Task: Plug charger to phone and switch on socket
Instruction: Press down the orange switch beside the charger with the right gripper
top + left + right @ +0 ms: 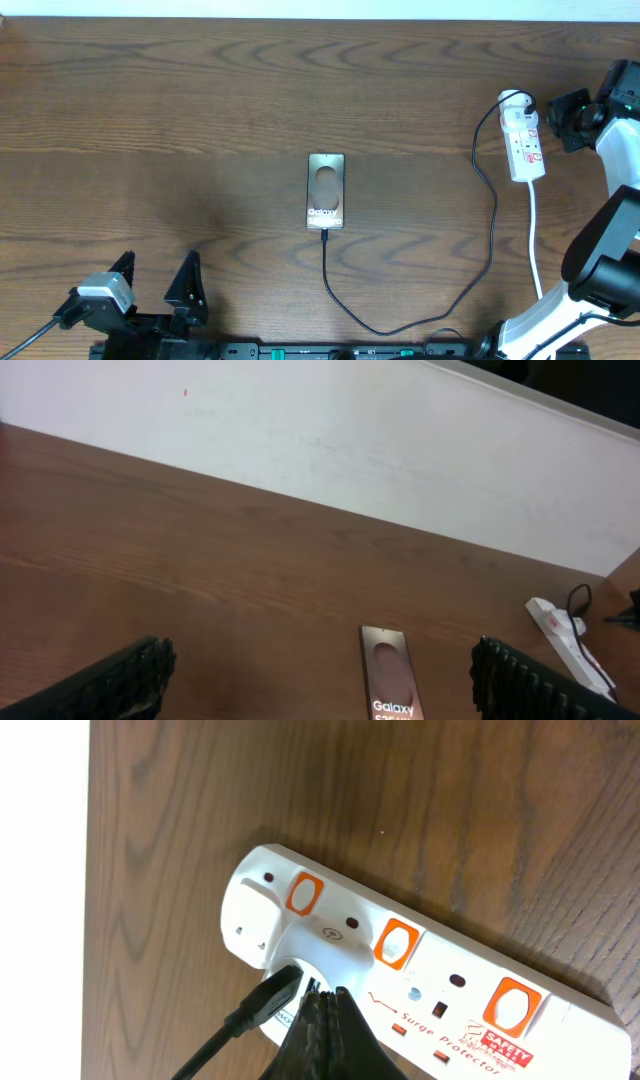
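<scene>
Charger btw phone & socket

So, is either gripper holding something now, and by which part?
Nothing is held. The left gripper is open and empty; the right gripper is shut over the socket.

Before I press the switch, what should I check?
1. Cable into phone: ok, it meets the phone's lower edge.
2. Cable into adapter on the strip: ok, the black plug enters it.
3. Switch beside the adapter, on or off: cannot tell.
4. Right gripper on that switch: not ok, its shut tip is by the adapter, short of the switch.
5. Left gripper away from the phone: ok, it is open and well apart from it.
</scene>
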Tool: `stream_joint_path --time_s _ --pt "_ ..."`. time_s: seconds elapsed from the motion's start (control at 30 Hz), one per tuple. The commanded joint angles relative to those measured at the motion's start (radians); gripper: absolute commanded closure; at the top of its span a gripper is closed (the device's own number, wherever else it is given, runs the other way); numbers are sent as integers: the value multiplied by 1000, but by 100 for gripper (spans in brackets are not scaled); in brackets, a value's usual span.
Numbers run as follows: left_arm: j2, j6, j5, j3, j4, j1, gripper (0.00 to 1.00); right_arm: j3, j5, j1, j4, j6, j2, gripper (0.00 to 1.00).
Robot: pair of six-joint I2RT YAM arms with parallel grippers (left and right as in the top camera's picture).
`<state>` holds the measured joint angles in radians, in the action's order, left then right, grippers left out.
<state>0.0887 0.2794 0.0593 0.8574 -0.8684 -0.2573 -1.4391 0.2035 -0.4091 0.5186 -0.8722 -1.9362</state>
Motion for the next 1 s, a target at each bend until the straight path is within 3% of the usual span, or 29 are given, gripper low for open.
stream_joint_path --time_s 0.0,0.4,0.97 --pt "-7 -21 13 19 -6 4 4 0 -17 10 5 11 -42 99" --pt "-7 -21 13 19 -6 4 4 0 42 20 -35 -14 -176 99" --pt "-7 -21 13 19 -6 4 4 0 166 35 -69 -73 -184 99"
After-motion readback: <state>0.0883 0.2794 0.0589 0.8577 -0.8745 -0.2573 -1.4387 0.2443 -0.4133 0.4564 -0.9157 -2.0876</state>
